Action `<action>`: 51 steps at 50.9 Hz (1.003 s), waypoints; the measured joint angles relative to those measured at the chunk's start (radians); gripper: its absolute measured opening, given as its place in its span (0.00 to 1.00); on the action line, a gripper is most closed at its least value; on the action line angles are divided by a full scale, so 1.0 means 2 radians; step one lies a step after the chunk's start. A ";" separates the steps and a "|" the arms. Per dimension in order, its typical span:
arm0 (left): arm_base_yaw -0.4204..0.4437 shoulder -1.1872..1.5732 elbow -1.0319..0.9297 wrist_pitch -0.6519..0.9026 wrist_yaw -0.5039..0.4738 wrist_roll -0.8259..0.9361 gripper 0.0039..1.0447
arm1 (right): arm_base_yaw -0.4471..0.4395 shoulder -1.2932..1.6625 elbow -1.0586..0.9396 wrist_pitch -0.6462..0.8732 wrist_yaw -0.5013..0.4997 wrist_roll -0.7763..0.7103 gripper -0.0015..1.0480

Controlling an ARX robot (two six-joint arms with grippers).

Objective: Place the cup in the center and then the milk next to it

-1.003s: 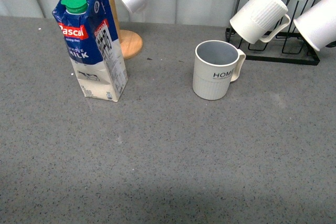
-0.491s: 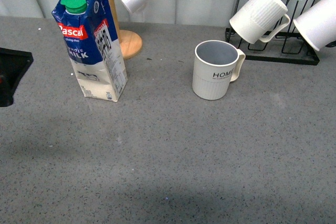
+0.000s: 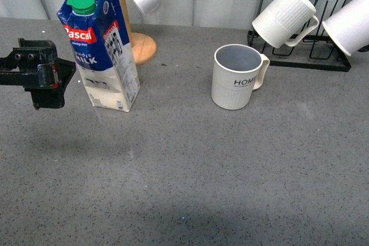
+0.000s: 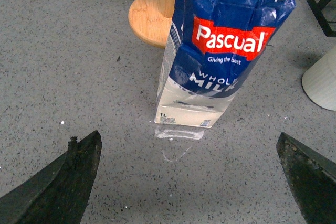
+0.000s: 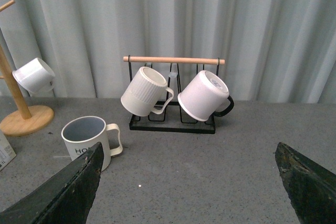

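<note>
Left claw [image 3: 60, 83], jaws spread wide and empty, stands just left of the milk carton [image 3: 101, 50] without touching it. Half a second earlier we saw only its tip at the picture's edge. Carton and mug [image 3: 235, 82] are unmoved on the grey table [image 3: 184, 171]: carton upright at back left, mug upright right of centre.

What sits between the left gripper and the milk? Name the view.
Only bare grey countertop. The left wrist view shows it: the milk stands ahead of the open left gripper, untouched, nothing in the gap.
</note>
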 joint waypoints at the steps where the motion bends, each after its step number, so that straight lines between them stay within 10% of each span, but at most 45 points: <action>1: 0.000 0.004 0.003 0.003 -0.001 0.001 0.94 | 0.000 0.000 0.000 0.000 0.000 0.000 0.91; 51: -0.035 0.106 0.084 0.034 -0.007 0.024 0.94 | 0.000 0.000 0.000 0.000 0.000 0.000 0.91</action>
